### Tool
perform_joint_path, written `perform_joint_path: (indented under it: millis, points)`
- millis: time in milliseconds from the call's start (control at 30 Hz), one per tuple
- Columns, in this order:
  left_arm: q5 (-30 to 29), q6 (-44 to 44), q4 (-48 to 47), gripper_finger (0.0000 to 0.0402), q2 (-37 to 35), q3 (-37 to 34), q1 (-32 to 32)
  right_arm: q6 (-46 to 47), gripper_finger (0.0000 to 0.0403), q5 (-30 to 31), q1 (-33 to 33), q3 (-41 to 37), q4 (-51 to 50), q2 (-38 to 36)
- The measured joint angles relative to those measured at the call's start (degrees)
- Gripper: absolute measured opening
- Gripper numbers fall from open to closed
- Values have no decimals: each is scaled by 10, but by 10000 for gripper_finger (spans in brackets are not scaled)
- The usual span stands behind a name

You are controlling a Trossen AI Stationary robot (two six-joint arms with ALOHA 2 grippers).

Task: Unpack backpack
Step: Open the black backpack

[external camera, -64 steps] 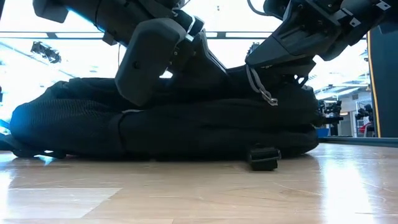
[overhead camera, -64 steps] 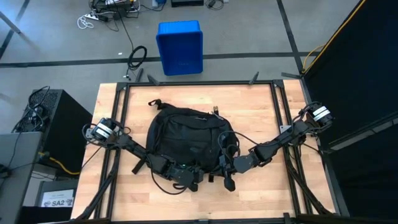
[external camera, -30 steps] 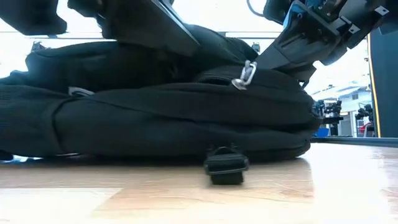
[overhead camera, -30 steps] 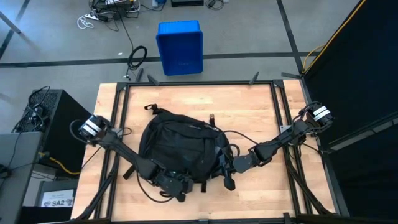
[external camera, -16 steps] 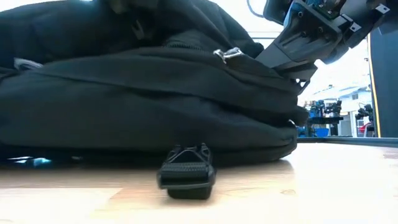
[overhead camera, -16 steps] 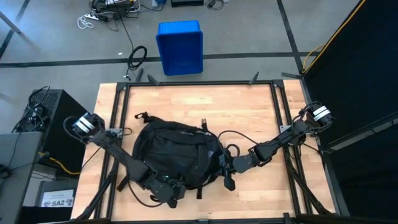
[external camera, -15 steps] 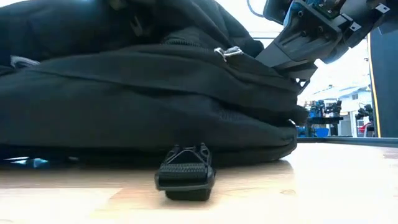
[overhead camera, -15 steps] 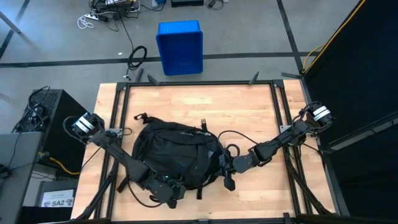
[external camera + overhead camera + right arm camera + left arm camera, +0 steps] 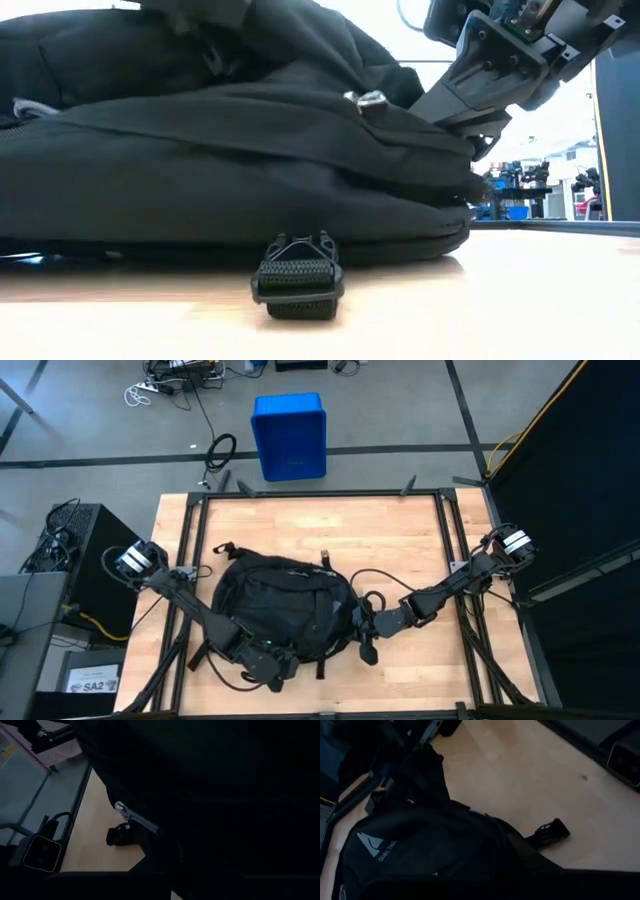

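Slumping on pale wood, the soft black backpack (image 9: 283, 608) meets both arms' closed jaws.

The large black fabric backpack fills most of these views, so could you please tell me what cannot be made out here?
- Contents of the large black fabric backpack: hidden in every view; no opening shows.
- Left gripper: high view, its fingers merge with dark straps at the bag's near edge.
- Right gripper: high view too small; right wrist view blocked by fabric.
- Backpack's left end: cut off by the low view's edge.
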Motion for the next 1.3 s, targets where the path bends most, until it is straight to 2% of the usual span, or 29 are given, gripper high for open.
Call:
perform_joint_path:
  millis: [300,433,600,700,800,1000,1167,1300]
  points:
    - [22,-5,-11,0,0,-1,10,42,0,-23,39,0,1,0]
    - [20,-20,-23,0,0,-1,12,22,0,-21,75,-1,0,1]
    - [18,-23,-27,0,0,-1,14,17,0,47,120,-1,-15,1]
    - [15,-23,-28,0,0,-1,17,47,0,88,137,5,-60,1]
    - [12,-23,-28,0,0,-2,22,82,0,114,147,35,-157,1]
    - [6,-18,-28,0,0,-2,22,109,0,124,152,110,-321,1]
    - [8,-35,-22,0,0,-2,26,106,0,115,142,151,-384,1]
    - [17,-36,-22,0,1,-2,24,95,0,107,138,169,-397,0]
